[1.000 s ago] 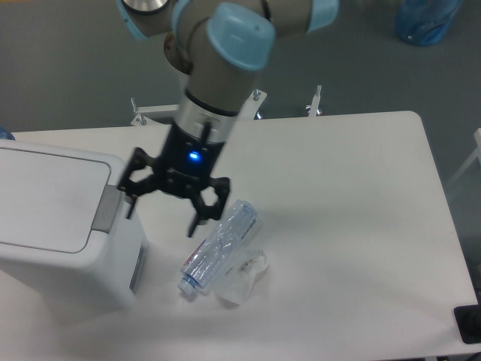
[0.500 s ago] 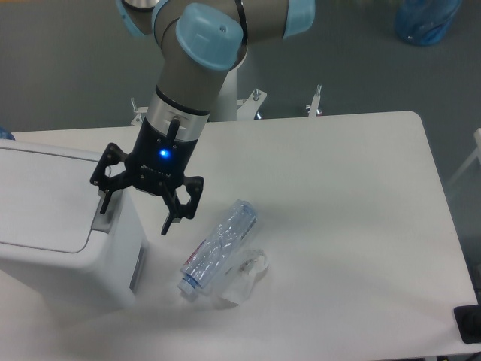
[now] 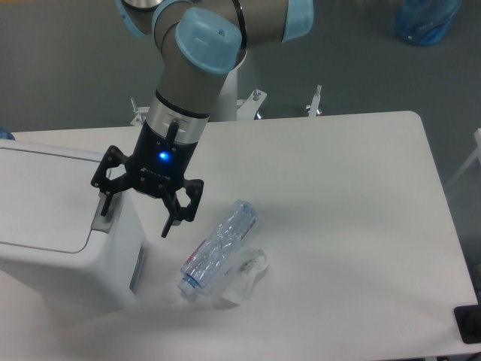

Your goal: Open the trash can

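Note:
The white trash can [image 3: 52, 226] stands at the left of the table with its flat lid down. Its grey push tab [image 3: 105, 218] shows on the right rim, partly covered by a finger. My gripper [image 3: 135, 219] hangs open over the can's right edge. The left fingertip [image 3: 104, 208] sits right at the tab; whether it touches is unclear. The right fingertip [image 3: 166, 229] hangs in the air beside the can's wall. Nothing is between the fingers.
A clear plastic bottle [image 3: 218, 246] lies on the table right of the can, next to a crumpled clear wrapper [image 3: 244, 274]. A blue bag [image 3: 427, 19] sits on the floor at the top right. The table's right edge runs near x 600.
Over the last second the gripper swung left from above the bottle to the can's right rim. In the last half second it has barely moved.

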